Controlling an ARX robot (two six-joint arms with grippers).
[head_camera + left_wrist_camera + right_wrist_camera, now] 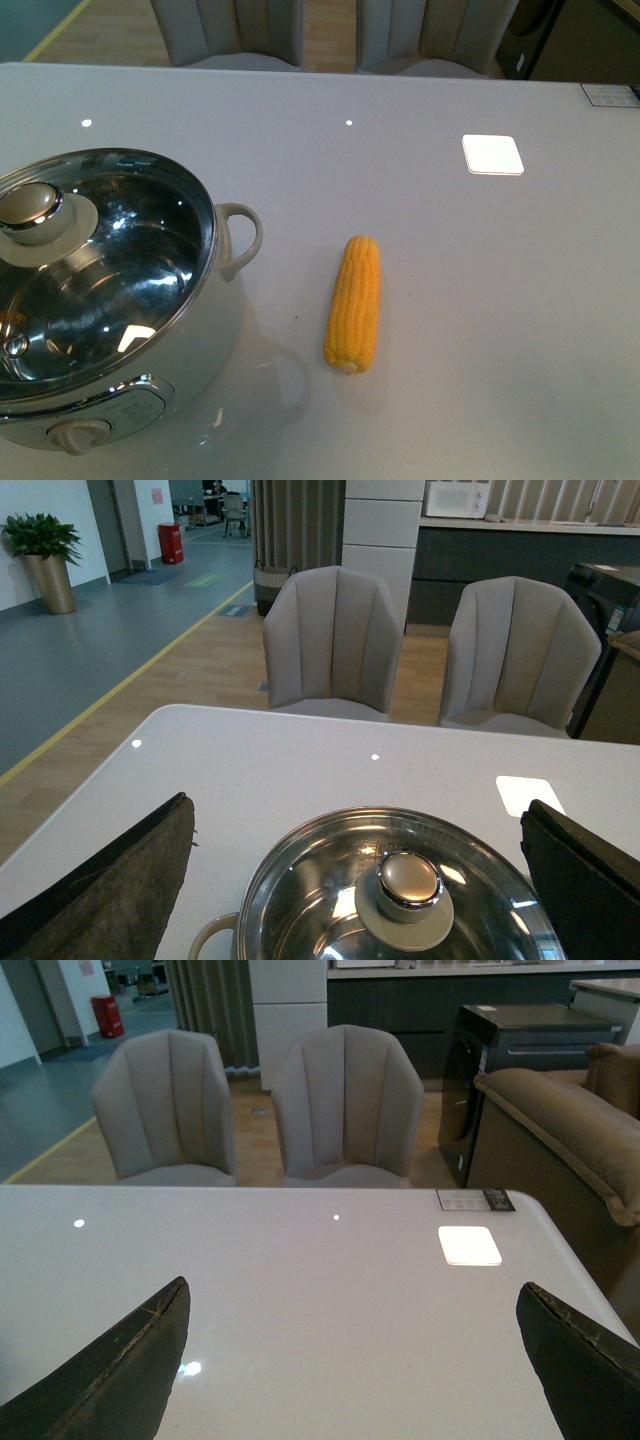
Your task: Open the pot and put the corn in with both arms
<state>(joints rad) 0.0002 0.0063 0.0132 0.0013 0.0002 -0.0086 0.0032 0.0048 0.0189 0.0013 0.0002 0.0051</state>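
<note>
1. On the white worktop (500,320), front view: the pot (218,330) sits at the left near corner. Its glass lid (120,270) is on and closed, with the lid knob (30,206) on top.
2. The pot's white loop handle (243,238) sticks out on the corn's side. The beige front knob (78,436) is at the near edge.
3. The corn (354,303) lies flat on the worktop, right of the pot and near it but apart. It runs lengthwise away from the camera, nothing touching it.
4. Left pincer (357,802): wide open, empty. Its fingers (120,880) are spread on the near side of the lidded pot, pointing level toward it and clear of the lid.
5. Right pincer (352,1285): wide open, holds nothing, over bare worktop.
6. Two grey chairs (335,640) stand beyond the worktop's far edge.
</note>
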